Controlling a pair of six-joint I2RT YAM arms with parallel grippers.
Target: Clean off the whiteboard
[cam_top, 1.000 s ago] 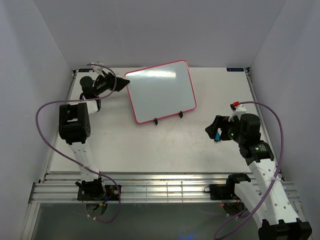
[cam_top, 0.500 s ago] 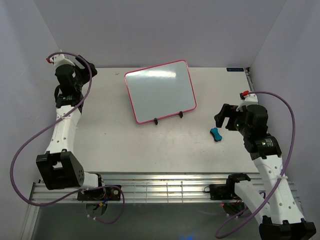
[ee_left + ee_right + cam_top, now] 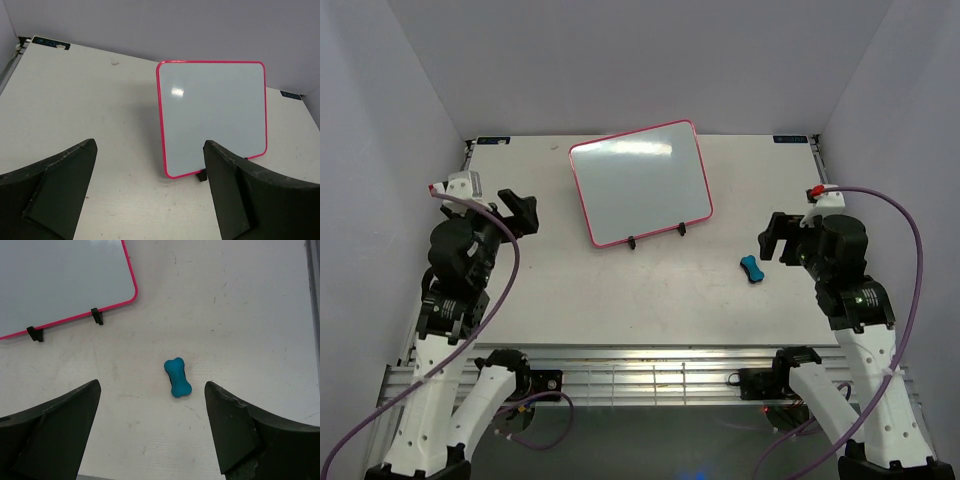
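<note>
The whiteboard (image 3: 640, 183) rests on two small black holders at the back middle of the table, pink-framed, with a blank glossy face. It also fills the far middle of the left wrist view as the whiteboard (image 3: 212, 117) and the top left of the right wrist view as the whiteboard (image 3: 60, 280). A small blue bone-shaped eraser (image 3: 751, 269) lies flat on the table, right of the board. My right gripper (image 3: 775, 238) hovers open just behind the eraser (image 3: 177, 377), not touching it. My left gripper (image 3: 520, 212) is open and empty, well left of the board.
White walls close in the table (image 3: 620, 290) on three sides. A slotted metal rail (image 3: 650, 380) runs along the near edge between the arm bases. Purple cables loop off both arms.
The left arm has swung away from the board's upper left corner back to the near left. The right gripper has drawn back from the eraser, which now lies in plain view.
</note>
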